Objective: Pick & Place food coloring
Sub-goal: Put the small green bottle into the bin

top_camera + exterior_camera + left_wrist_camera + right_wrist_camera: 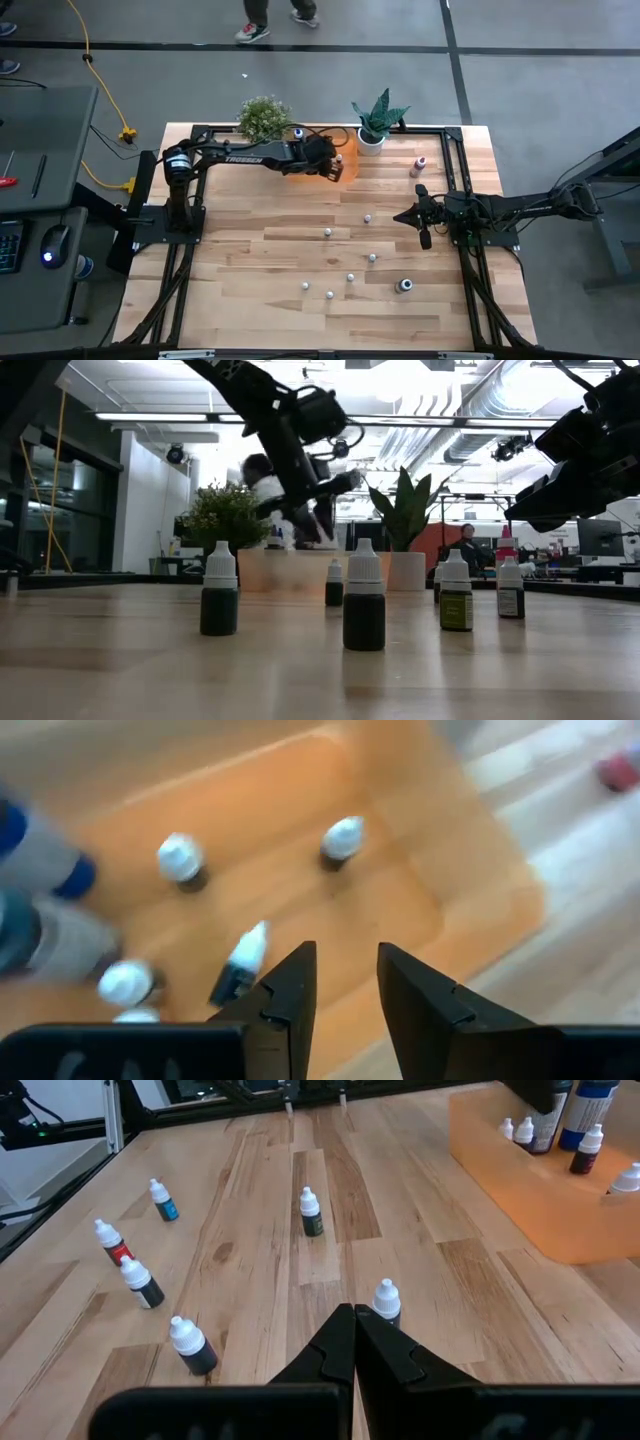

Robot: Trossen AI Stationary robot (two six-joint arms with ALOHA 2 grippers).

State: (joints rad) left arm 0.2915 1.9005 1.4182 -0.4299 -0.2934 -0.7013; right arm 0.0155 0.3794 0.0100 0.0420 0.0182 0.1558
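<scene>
Left gripper (342, 982): you have it hanging over the orange tray (341, 163) at the far edge of the table (250, 260), between the two potted plants. Its fingers are parted with nothing between them.
Tray contents: your left wrist camera looks down into the tray (420, 910) and shows several white-capped bottles standing there, one bottle lying tipped over (238, 965) just beside the fingers, and larger blue-capped bottles (40, 860) against one wall.
Right gripper (416, 217): you see it on the tray's near-right side, above the bare wood. Its fingers are pressed together and hold nothing (352, 1342).
Loose bottles: seven or so small bottles stand scattered on the table nearer to you than the tray, well apart from each other. One (386, 1302) stands just beyond the right gripper's tips.
Pink bottle (420, 165): it stands to the tray's right, near the table edge.
Plants: a bushy one (264, 117) is left of the tray, a spiky one in a white pot (375, 125) right of it.
</scene>
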